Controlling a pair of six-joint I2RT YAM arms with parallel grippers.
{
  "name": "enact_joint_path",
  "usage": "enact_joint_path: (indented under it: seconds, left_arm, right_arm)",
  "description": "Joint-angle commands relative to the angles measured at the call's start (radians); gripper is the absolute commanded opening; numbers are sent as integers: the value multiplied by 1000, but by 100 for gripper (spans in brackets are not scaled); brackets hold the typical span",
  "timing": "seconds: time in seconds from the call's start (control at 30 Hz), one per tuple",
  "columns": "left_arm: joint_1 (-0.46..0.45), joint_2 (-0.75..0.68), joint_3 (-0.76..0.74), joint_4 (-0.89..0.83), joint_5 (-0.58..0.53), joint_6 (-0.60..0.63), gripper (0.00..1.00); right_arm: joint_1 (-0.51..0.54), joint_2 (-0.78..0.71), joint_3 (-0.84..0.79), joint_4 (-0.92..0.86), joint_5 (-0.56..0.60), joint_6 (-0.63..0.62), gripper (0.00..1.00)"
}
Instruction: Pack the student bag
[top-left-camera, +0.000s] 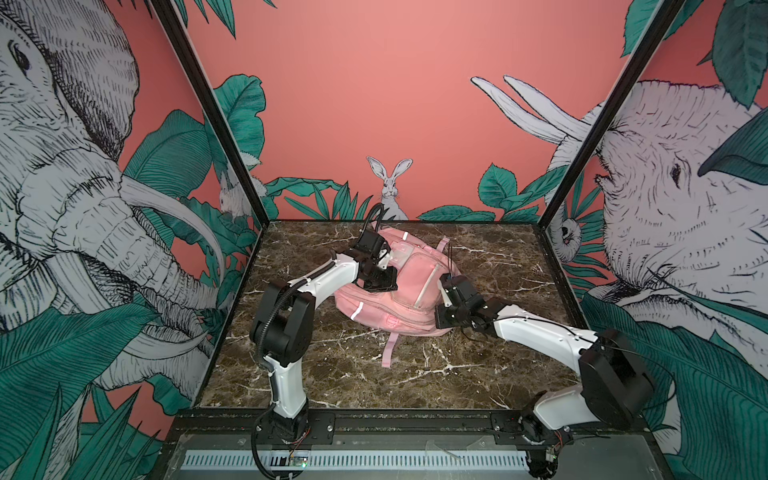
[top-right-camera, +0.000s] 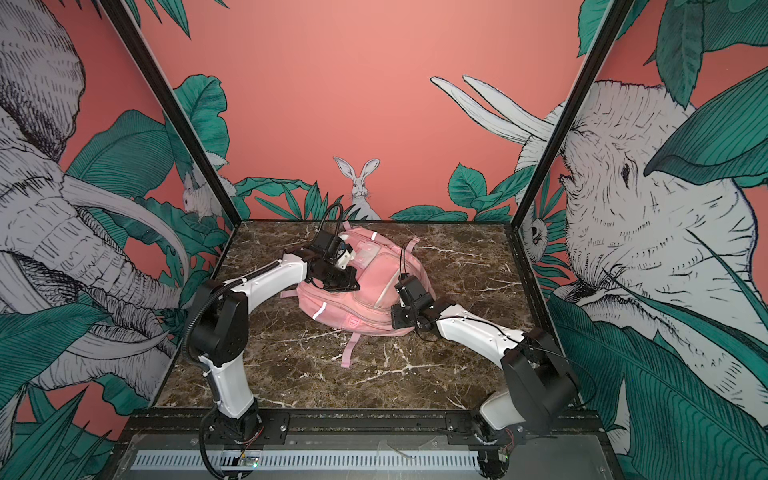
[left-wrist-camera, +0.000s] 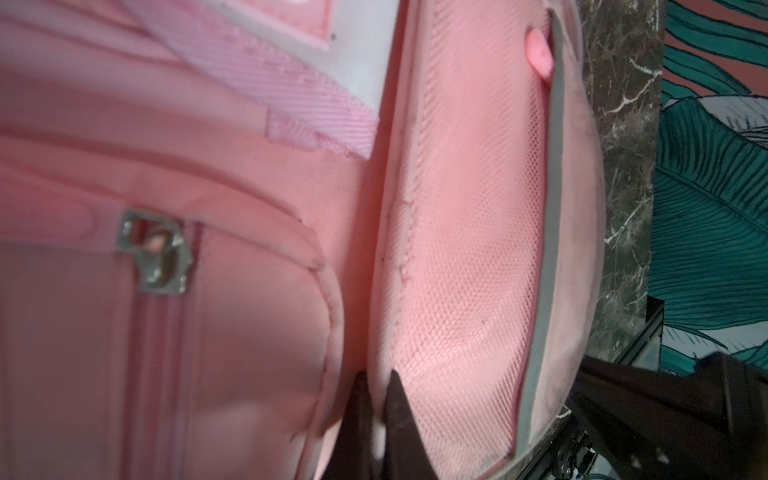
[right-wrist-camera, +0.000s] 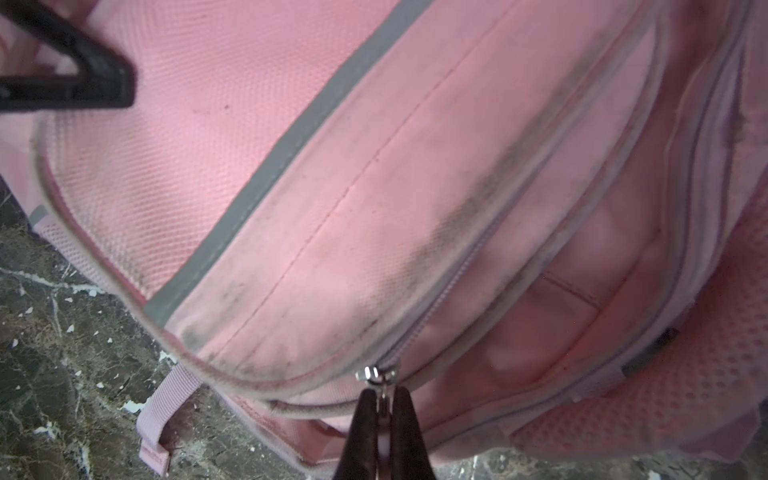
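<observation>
The student bag (top-left-camera: 399, 286), a soft pink backpack with silver strips, lies on the marble table (top-left-camera: 332, 374) in both top views, with both arms reaching onto it. My left gripper (left-wrist-camera: 376, 376) is shut on a fold of pink fabric at the seam beside the mesh side pocket (left-wrist-camera: 469, 249). At the bag's right side, my right gripper (right-wrist-camera: 384, 395) is shut on the pull tab of a metal zip slider (right-wrist-camera: 374, 373). Beyond the slider the zip gapes and pink lining (right-wrist-camera: 561, 299) shows inside. What lies inside the bag is hidden.
A loose pink strap (top-left-camera: 389, 353) trails from the bag toward the table's front. Another zip slider (left-wrist-camera: 160, 257) sits on a front pocket. Black frame posts and painted walls close in the table's left, right and back sides.
</observation>
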Motion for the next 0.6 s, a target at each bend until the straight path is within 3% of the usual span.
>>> enact_joint_path:
  seconds: [0.0, 0.07, 0.33, 0.57]
  left_arm:
    - [46, 49, 82, 34, -116, -12, 0]
    - [55, 79, 120, 32, -118, -17, 2]
    - [72, 135, 240, -13, -107, -12, 25]
    - [71, -49, 95, -11, -114, 0, 56]
  right_arm:
    - [67, -8, 22, -77, 5, 36, 0]
    - [105, 10, 42, -73, 1, 40, 0]
    - [215, 138, 192, -33, -57, 36, 0]
    - [235, 220, 305, -47, -62, 3, 0]
